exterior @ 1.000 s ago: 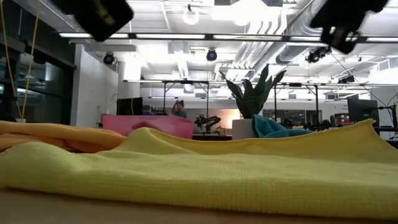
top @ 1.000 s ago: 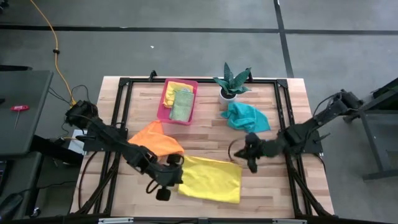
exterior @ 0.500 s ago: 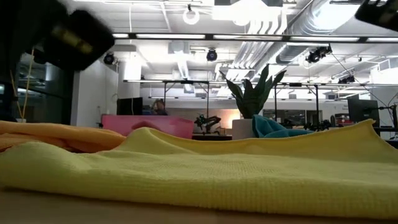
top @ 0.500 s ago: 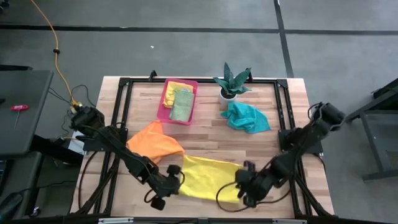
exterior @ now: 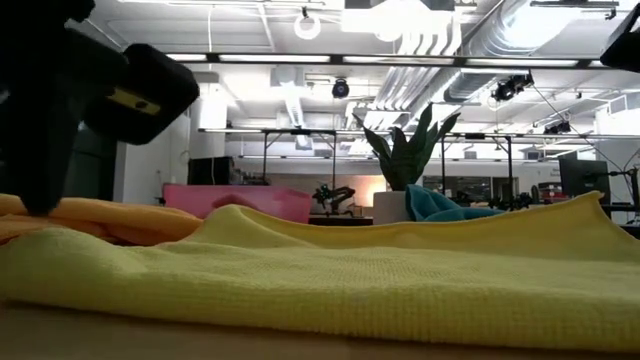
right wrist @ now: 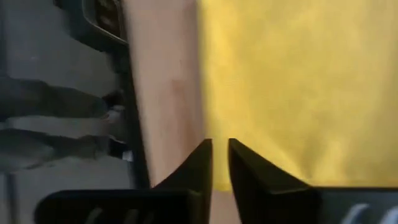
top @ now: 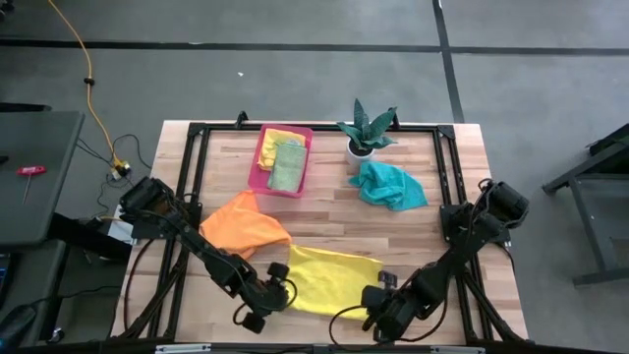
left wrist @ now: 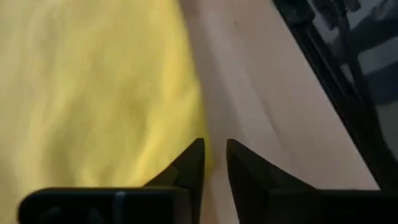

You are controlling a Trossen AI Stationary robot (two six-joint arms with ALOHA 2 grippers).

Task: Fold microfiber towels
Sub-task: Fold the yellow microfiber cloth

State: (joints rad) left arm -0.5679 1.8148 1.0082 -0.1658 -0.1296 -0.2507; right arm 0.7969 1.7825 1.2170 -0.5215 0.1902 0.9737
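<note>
Both arms have dropped to the near edge of the bench [top: 462,211]. The left pincer [left wrist: 213,149] and right pincer [right wrist: 219,149] each stand slightly apart at opposite near corners of the spread yellow towel [top: 329,280], gripping nothing. Orange towel [top: 246,224] lies beside it.

This place looks like a robotics lab in a large open industrial hall. The low view shows a high ceiling with bare pipes and ducts [exterior: 430,40], long strip lights [exterior: 300,60] and more metal frames [exterior: 300,135] with equipment standing far behind. From above, the wooden desk [top: 324,221] has a black metal frame [top: 192,147] around it and stands on a grey concrete floor [top: 295,88], with a yellow cable [top: 84,69] lying across the floor and two robot arms mounted at the sides.
</note>
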